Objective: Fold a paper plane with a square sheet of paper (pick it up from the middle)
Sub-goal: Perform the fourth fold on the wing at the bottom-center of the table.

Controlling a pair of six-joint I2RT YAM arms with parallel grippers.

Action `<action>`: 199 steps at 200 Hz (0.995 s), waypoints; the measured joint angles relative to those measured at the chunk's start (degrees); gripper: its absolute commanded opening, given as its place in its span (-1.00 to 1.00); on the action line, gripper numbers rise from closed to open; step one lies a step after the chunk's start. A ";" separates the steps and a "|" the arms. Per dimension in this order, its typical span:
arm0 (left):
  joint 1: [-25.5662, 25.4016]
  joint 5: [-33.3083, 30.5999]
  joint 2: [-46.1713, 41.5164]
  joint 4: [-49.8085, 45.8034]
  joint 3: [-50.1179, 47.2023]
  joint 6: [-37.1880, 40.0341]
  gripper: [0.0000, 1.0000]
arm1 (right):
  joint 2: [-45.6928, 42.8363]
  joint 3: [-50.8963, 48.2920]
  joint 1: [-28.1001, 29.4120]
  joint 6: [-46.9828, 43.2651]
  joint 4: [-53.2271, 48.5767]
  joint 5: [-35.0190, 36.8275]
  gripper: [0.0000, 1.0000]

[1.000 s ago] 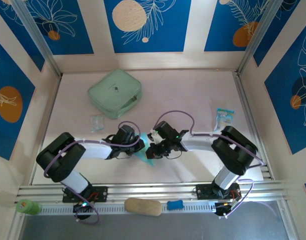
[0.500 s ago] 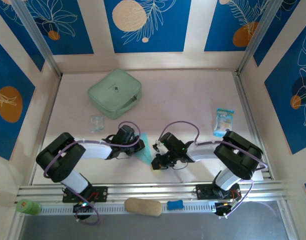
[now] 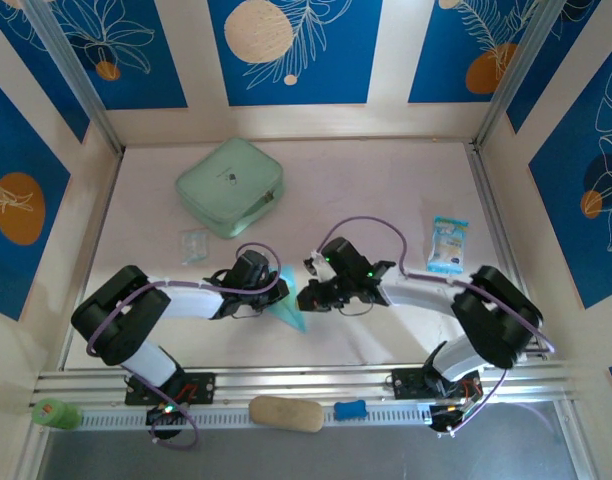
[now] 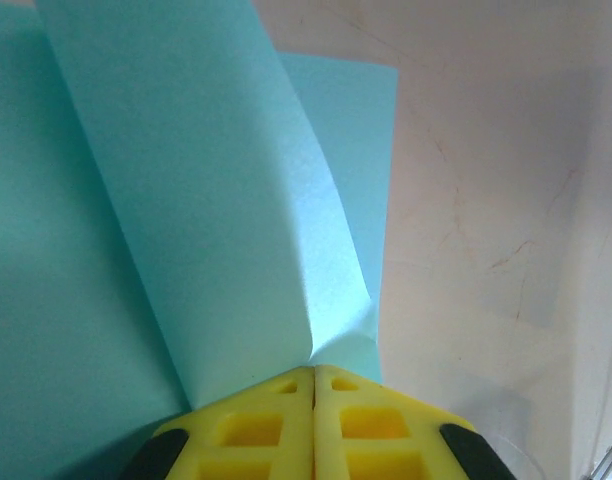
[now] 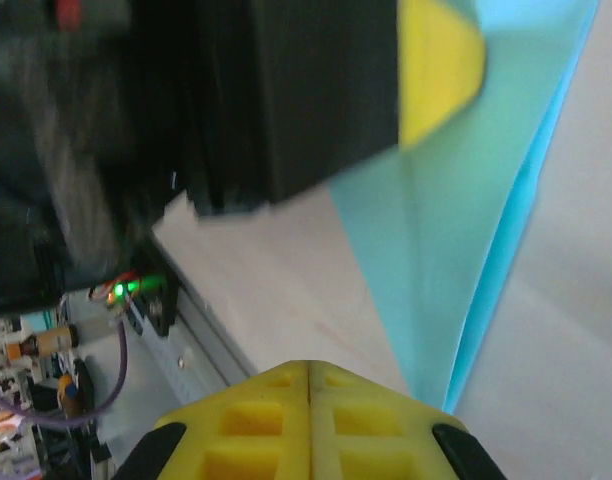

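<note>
**While the dart is held at its wide end: a late fold in hand**

As the sheet is already narrowed to a pointed cyan wedge, the step is judged to be a late lengthwise fold.

- **Item:** the paper plane (image 3: 290,308) is laid on the bench (image 3: 386,180) between the two arms, with its point toward the near edge.
- **Left hand** (image 4: 314,372): the fingers are brought together at the wide end. A raised layer of paper runs into their seam and is taken to be pinched there.
- **Right hand** (image 5: 308,368): the fingers are together with nothing gripped, set just beside the narrow tip.
- **Other things:** a mint-green case (image 3: 231,187) and a printed packet (image 3: 448,245) are noted well apart from the work.
- **Next move, as judged:** the raised layer is to be carried over the centre crease and pressed flat. The tip should be pinned so that the layers are not skewed.
</note>
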 measured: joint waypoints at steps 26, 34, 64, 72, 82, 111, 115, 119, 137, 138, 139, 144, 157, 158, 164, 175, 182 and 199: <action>0.00 0.00 0.00 0.02 0.00 0.00 -0.86 | 6.67 3.17 0.02 -0.28 0.00 -0.02 -0.88; 0.00 0.00 0.00 0.02 0.00 0.00 -0.86 | 7.93 3.43 0.02 -0.28 -0.04 0.00 -0.88; 0.00 0.00 -0.02 0.02 0.00 0.00 -0.86 | 10.08 3.89 0.13 -0.28 -0.17 -0.02 -0.87; 0.00 0.00 -0.02 0.02 0.00 0.00 -0.86 | 10.36 4.04 0.20 -0.28 -0.15 -0.04 -0.87; 0.00 0.00 -0.02 0.02 0.00 0.00 -0.86 | 10.71 4.26 0.35 -0.28 0.02 -0.04 -0.87; 0.00 0.00 -0.02 0.00 0.00 0.00 -0.86 | 11.08 4.44 0.76 -0.28 0.07 -0.04 -0.87; 0.00 0.00 -0.04 -0.02 0.00 0.00 -0.86 | 11.08 4.50 0.83 -0.28 0.02 -0.04 -0.87; 0.00 0.00 -0.07 -0.04 0.00 0.00 -0.86 | 11.08 4.55 0.94 -0.28 0.02 -0.02 -0.87; 0.00 -0.15 -0.22 -0.17 0.00 0.00 -0.86 | 11.15 5.01 1.42 -0.28 0.04 -0.02 -0.87; 0.00 -0.20 -0.22 -0.17 0.00 0.00 -0.86 | 11.21 5.05 1.44 -0.28 0.04 -0.02 -0.87; 0.00 -0.20 -0.22 -0.20 0.00 0.00 -0.86 | 11.21 5.07 1.46 -0.28 0.02 -0.02 -0.87; 0.00 -0.24 -0.28 -0.33 0.00 0.00 -0.86 | 11.39 5.25 1.51 -0.26 0.04 0.02 -0.87; 0.00 -0.42 -0.37 -0.52 0.00 0.00 -0.86 | 12.17 5.40 1.51 -0.28 0.24 0.39 -0.88; 0.00 -0.42 -0.39 -0.52 0.00 0.00 -0.86 | 12.24 5.40 1.51 -0.28 0.24 0.42 -0.88; 0.00 -0.44 -0.44 -0.57 0.00 0.00 -0.86 | 12.90 5.38 1.51 -0.28 0.22 0.81 -0.87; 0.00 -0.46 -0.48 -0.61 0.00 0.00 -0.86 | 14.12 5.11 1.51 -0.31 0.42 1.20 -0.89; 0.00 -0.46 -0.63 -0.76 -0.07 0.00 -0.86 | 14.80 4.66 1.49 -0.31 1.33 0.63 -0.89; 0.02 -0.70 -1.18 -1.46 -0.22 0.04 -0.85 | 14.82 3.48 1.40 -0.24 3.48 -0.07 -0.92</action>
